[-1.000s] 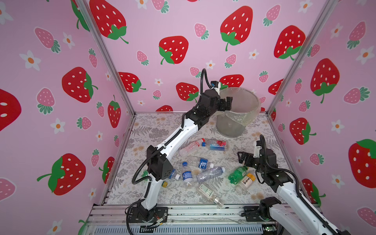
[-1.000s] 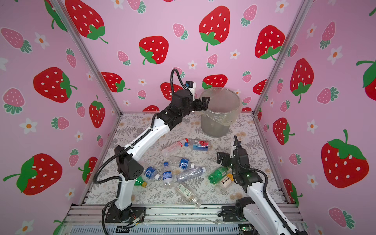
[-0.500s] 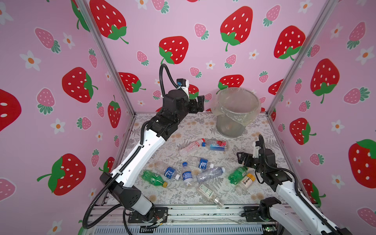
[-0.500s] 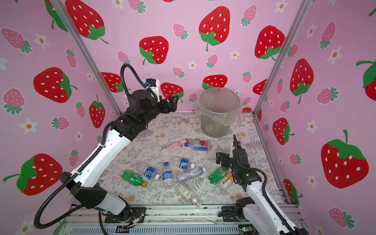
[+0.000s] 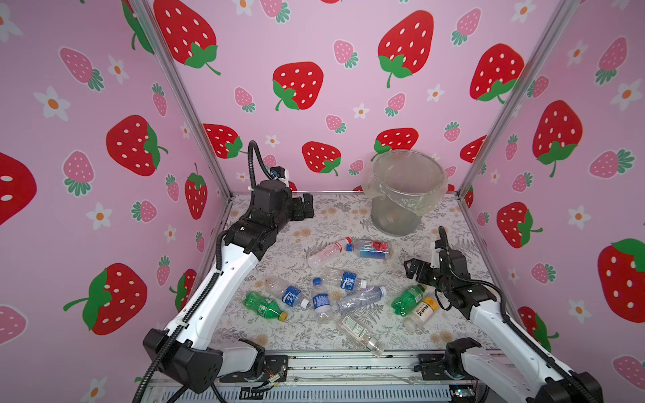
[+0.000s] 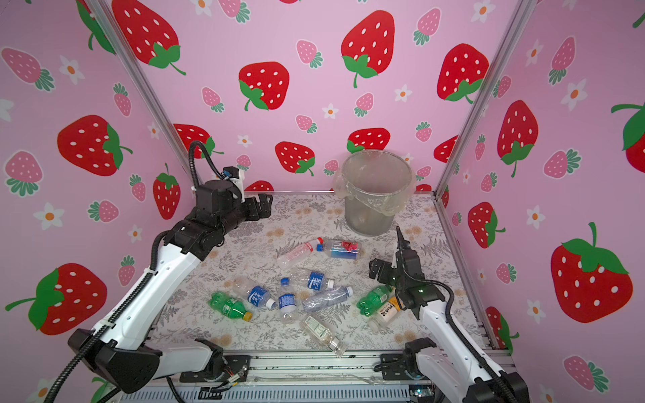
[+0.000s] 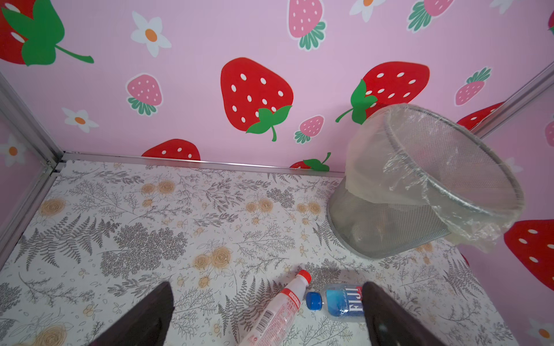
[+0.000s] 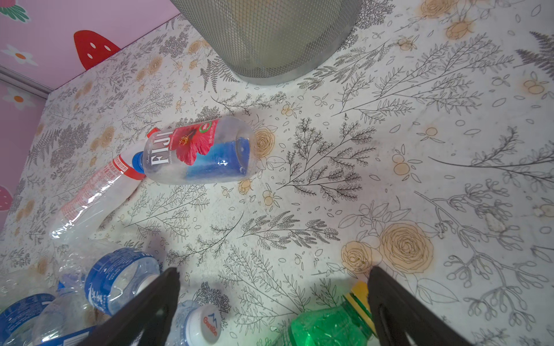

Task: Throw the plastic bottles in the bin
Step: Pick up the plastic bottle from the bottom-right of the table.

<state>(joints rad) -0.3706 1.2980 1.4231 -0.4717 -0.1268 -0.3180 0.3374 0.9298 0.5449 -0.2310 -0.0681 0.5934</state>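
Floral tabletop (image 5: pixel 349 216) held scattered plastic bottles (image 5: pixel 321 301) near the bin (image 5: pixel 394 216); left gripper (image 5: pixel 303 209) and right gripper (image 5: pixel 415 270) had jaws spread, empty.

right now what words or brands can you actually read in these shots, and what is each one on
"FIJI": on the clear blue-capped bottle lying near the bin.
"Ganten", probably: red print on a white bottle cap.
Too small or blurred to read: the blue labels, the fine print on the red-print bottle, and the dark script on the white-labelled bottle in a top view.
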